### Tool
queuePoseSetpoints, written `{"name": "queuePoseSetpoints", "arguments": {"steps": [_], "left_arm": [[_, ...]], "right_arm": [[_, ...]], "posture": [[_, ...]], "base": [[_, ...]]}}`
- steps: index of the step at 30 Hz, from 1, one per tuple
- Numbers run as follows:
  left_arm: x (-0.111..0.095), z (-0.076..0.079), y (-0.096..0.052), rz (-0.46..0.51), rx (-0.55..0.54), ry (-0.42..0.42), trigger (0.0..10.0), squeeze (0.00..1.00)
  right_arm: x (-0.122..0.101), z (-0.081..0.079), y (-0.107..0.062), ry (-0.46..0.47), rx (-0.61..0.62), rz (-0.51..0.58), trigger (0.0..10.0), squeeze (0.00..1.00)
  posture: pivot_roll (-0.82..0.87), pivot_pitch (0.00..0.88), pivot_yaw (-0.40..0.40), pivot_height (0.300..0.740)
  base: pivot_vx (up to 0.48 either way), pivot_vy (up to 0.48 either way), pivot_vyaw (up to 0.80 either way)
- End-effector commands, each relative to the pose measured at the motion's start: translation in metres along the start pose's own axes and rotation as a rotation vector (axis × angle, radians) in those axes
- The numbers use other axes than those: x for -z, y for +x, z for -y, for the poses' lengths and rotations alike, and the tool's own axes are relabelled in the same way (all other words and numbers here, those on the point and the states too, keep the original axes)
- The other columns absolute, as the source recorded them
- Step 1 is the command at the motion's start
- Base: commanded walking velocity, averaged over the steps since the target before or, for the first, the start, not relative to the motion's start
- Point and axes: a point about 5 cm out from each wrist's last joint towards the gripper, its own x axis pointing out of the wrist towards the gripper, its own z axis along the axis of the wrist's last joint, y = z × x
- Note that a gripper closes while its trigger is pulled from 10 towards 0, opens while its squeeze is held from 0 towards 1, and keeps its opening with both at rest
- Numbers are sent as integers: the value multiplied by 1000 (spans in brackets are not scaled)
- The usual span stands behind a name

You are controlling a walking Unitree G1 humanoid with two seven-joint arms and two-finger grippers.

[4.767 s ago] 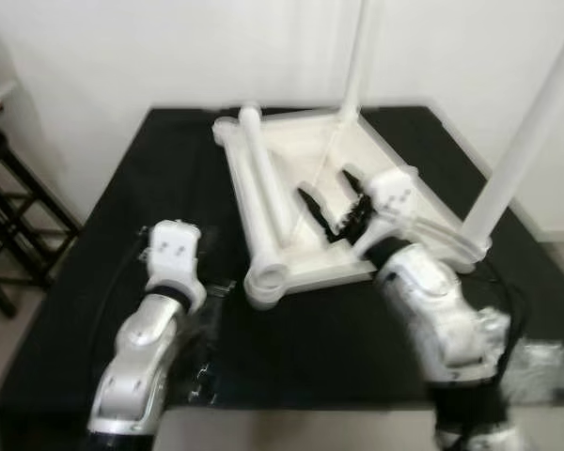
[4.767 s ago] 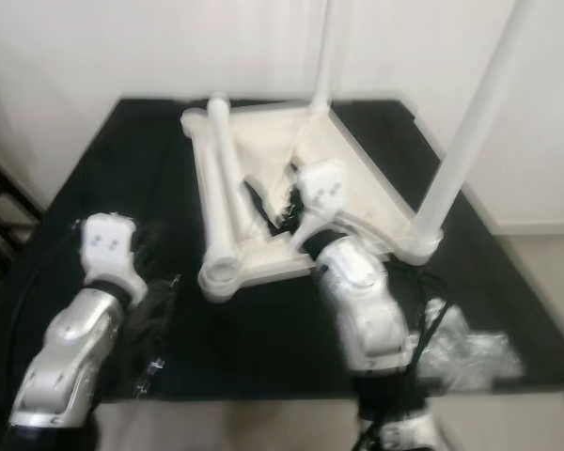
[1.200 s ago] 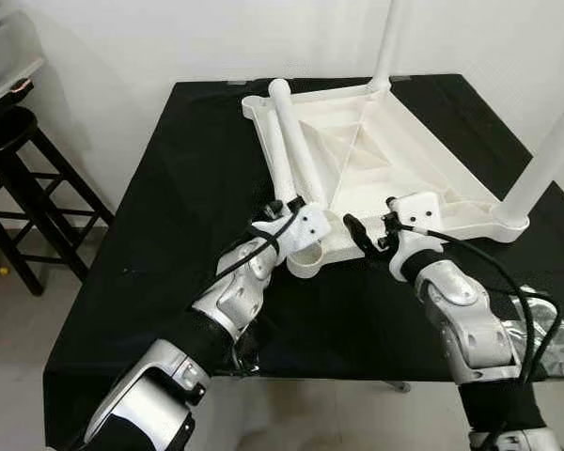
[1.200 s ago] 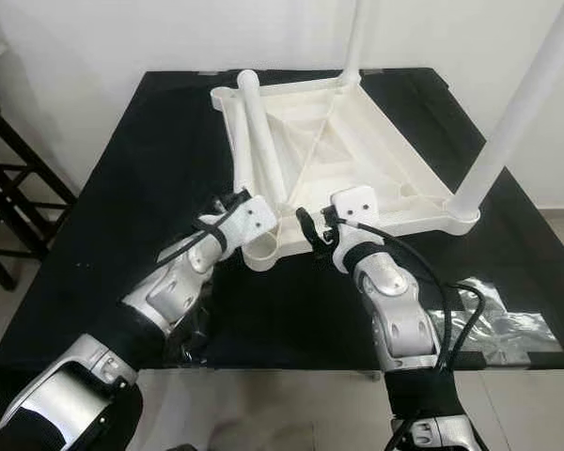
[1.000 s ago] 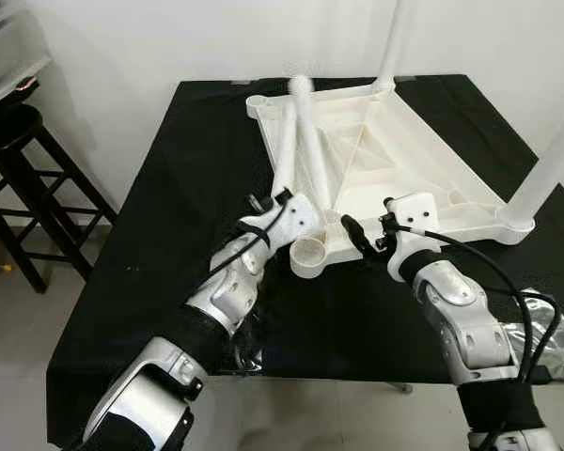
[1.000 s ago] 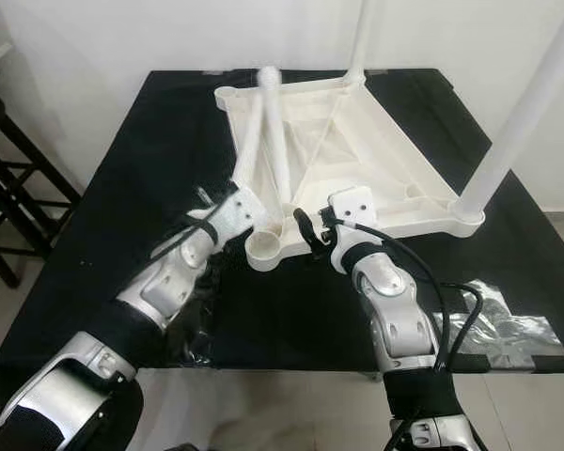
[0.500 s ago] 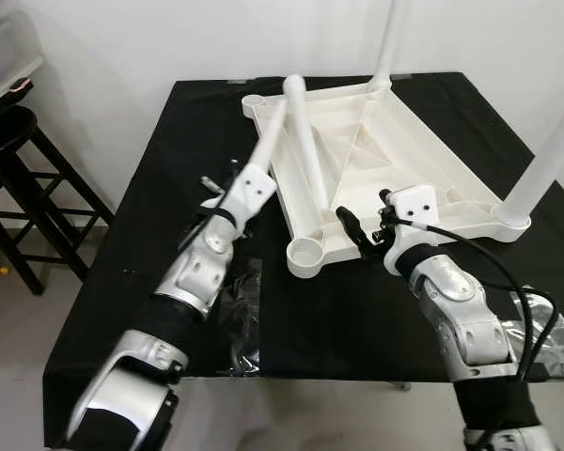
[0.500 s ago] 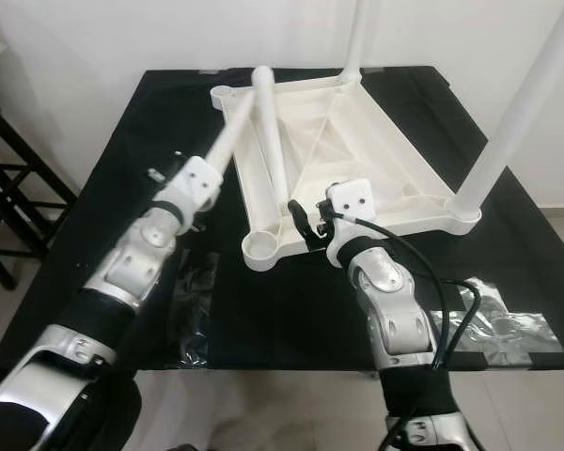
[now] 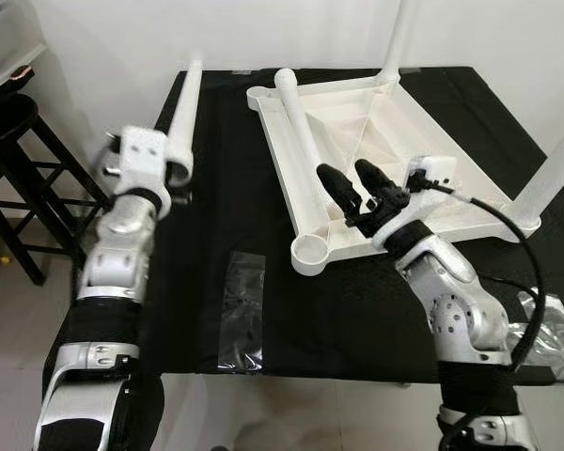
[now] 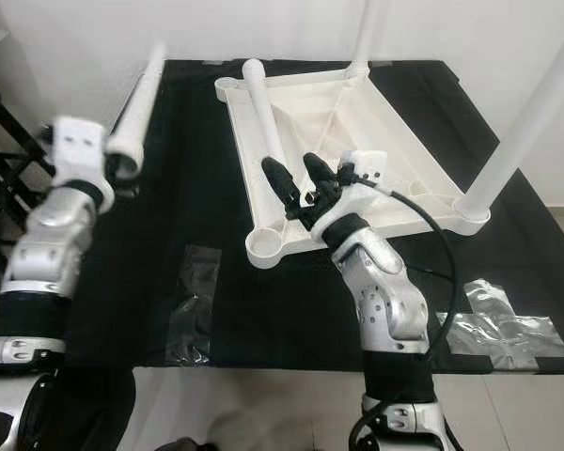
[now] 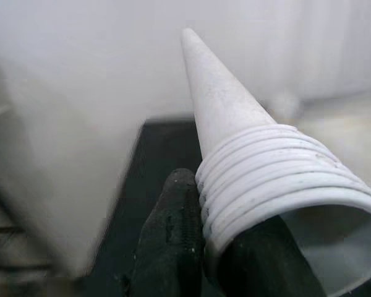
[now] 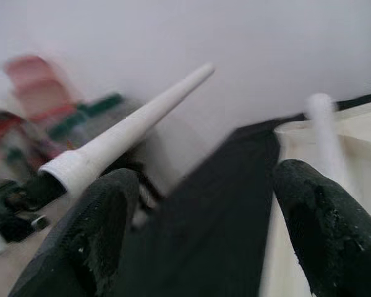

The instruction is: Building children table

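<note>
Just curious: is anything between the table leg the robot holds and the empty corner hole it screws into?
Nothing visible. The leg is in the left gripper; bare black cloth lies between it and the near corner socket. The right gripper hovers beside it.

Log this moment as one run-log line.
left end effector: shut on leg, raised | right end effector: open, over tabletop | spare leg: on tabletop | bag: on cloth

The left arm rises from seven o'clock, forearm nearly upright, its white wrist block at ten o'clock. The left gripper (image 9: 174,172) is clamped on the rim of the threaded end of a white table leg (image 9: 183,103), one black finger (image 11: 173,241) pressed against the threads. The right arm comes up from five o'clock, elbow bent, forearm angled toward eleven o'clock. The right gripper (image 9: 351,188) has its two black fingers (image 10: 278,180) spread apart with nothing between them.
</note>
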Motion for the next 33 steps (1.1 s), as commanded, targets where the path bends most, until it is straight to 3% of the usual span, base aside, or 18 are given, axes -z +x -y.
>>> {"name": "queuePoseSetpoints", "arguments": {"steps": [1,3,7,8,10,11,14,15,16,21,28,33], "left_arm": [[-30,11,-4,158,150,-253,0,0],[-33,13,-5,167,174,-291,0,0],[-34,28,-16,189,340,-493,0,0],[-30,33,-21,181,387,-538,0,0],[-27,36,-24,175,417,-569,0,0],[-23,42,-30,166,474,-614,0,0],[-21,48,-37,159,540,-649,0,0],[-20,58,-48,157,643,-690,0,0],[-19,64,-54,153,704,-705,0,0],[-22,73,-70,143,853,-782,0,0],[-21,80,-80,125,940,-793,0,0],[-16,90,-98,57,1097,-781,0,0]], "right_arm": [[-1,-15,5,137,-113,21,10000,0],[-2,-17,6,164,-133,27,10000,0],[-4,-29,9,247,-237,51,10000,0],[-7,-35,9,289,-289,76,10000,937],[-9,-38,9,321,-326,94,10000,937],[-13,-42,9,331,-358,107,10000,1000],[-16,-43,9,352,-370,118,10000,1000],[-21,-44,9,384,-385,130,10000,247],[-24,-45,9,400,-397,139,10000,0],[-27,-46,9,438,-417,144,10000,0],[-28,-48,10,463,-429,140,10000,0],[-31,-59,10,499,-505,145,10000,0]], "posture": [[47,94,1,740],[48,93,0,740],[50,88,-1,740],[52,86,-4,740],[53,86,-6,740],[54,85,-6,740],[49,85,-7,740],[51,86,-9,740],[52,86,-8,740],[52,87,-8,740],[51,87,-8,740],[52,88,-6,740]], "base": [[0,0,0],[0,0,0],[0,0,0],[0,0,0],[0,0,0],[0,0,0],[0,0,0],[0,0,0],[0,0,0],[0,0,0],[0,0,0],[0,0,0]]}}
